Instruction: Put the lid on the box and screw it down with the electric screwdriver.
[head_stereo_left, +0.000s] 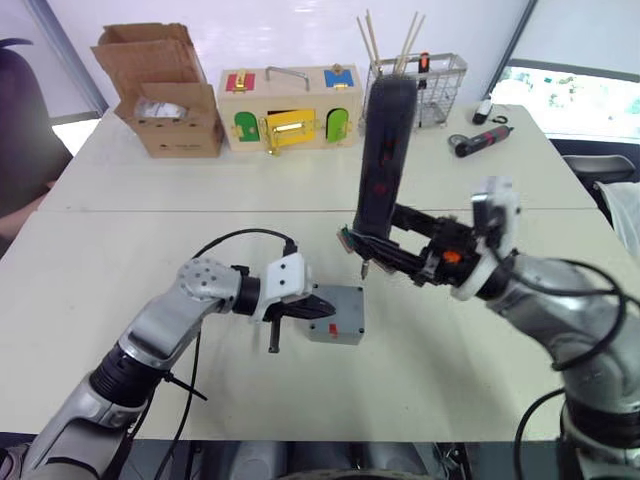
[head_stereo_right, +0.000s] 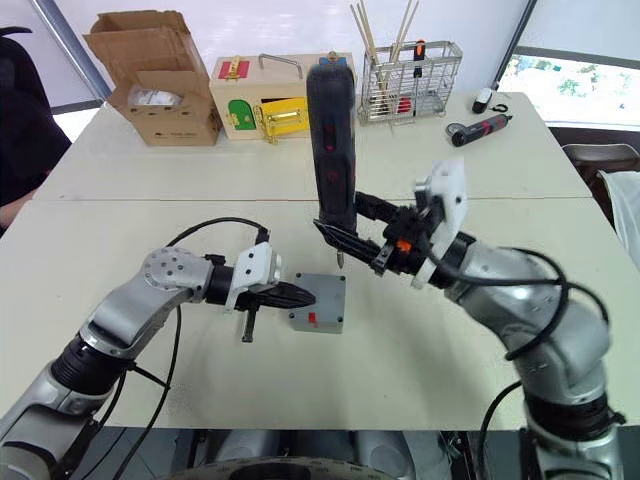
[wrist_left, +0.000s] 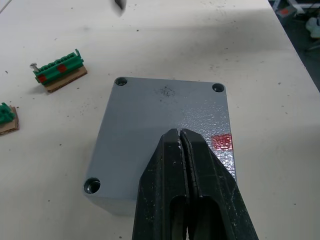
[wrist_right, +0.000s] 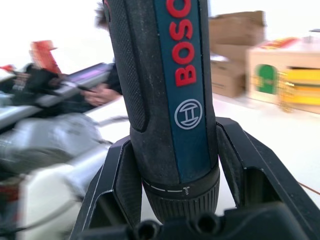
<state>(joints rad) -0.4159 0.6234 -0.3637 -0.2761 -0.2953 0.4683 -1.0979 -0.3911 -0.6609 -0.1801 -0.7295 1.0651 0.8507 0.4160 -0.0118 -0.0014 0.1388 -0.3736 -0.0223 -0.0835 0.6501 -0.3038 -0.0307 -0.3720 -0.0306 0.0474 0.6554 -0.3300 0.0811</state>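
Right gripper (head_stereo_right: 352, 238) grasps the electric screwdriver (head_stereo_right: 332, 140) upright above the lid (wrist_left: 160, 130), where the closed left gripper (wrist_left: 181, 150) presses, so the bit could miss its corner hole and slip

The left gripper (wrist_left: 180, 137), fingers pressed together, rests on the lid (wrist_left: 150, 130) covering the box; two green blocks (wrist_left: 60, 70) lie near on the table (wrist_left: 260, 60).

You cannot see the whole near edge of the lid (wrist_left: 160, 135) in the left wrist view, since the left gripper (wrist_left: 181, 137) covers part of it. In the right wrist view the electric screwdriver (wrist_right: 167, 100) loses its bit behind the right gripper (wrist_right: 180, 165), and the person's hand (wrist_right: 100, 94) behind it is blurred.
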